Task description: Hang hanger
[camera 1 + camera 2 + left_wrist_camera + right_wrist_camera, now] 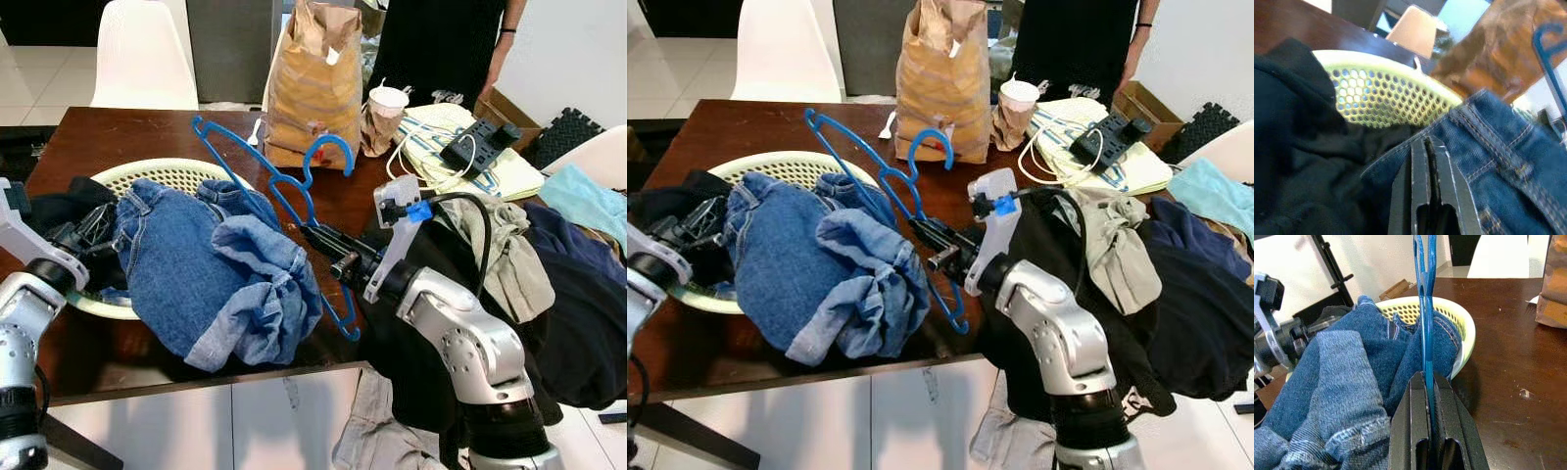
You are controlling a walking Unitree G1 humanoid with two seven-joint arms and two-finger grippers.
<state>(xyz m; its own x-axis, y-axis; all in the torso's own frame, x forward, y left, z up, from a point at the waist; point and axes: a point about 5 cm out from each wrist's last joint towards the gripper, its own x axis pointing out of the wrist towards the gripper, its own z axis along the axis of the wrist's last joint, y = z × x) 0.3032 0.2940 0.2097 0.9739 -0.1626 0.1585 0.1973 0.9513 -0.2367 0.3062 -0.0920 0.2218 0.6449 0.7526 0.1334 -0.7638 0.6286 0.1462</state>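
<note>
Right hand (328, 250) tight on hanger (284, 186)

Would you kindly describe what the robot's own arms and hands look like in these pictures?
Both arms are silver metal with rounded, bulbous joint housings and black bands between segments. The right hand ends in two long black fingers; a white bracket with a blue tag and a looping black cable sits at its wrist. The left hand has the same black, flat, tapering fingers and a white wrist bracket.

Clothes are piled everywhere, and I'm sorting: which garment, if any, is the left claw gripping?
None, not even the blue jeans spilling out of the yellow-green basket. The left claw is shut on nothing next to their denim waistband, and it isn't gripping the black cloth beside it either.
</note>
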